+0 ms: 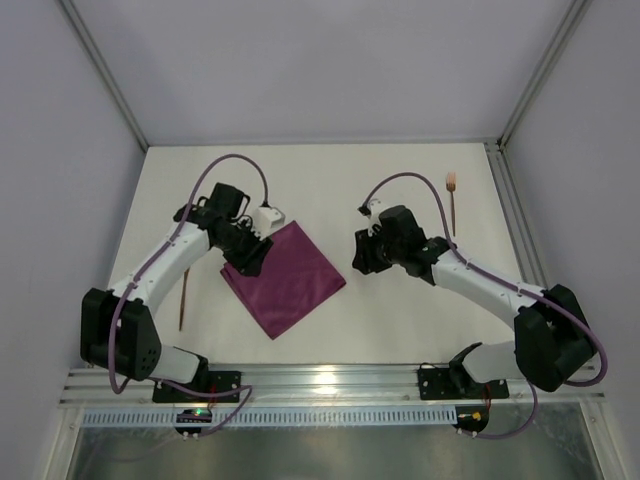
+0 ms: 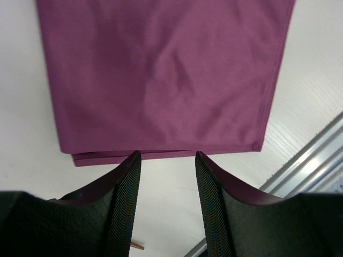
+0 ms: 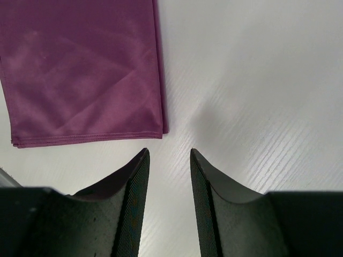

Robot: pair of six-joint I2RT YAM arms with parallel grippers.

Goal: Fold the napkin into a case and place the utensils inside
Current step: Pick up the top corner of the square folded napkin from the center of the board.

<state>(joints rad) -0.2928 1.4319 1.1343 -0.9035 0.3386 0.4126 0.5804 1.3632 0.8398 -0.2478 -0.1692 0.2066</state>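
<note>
Maroon folded napkin lies flat; left gripper at its edge, right gripper beside it, both parted, empty.

Wore smooth white shells along both arms, broken by bulky black joints. Trailed a thin purple cable in a loop behind the left hand, a second cable behind the right hand. Ended each hand in two black fingers, inner pads finely cross-hatched, tips tapered.
</note>
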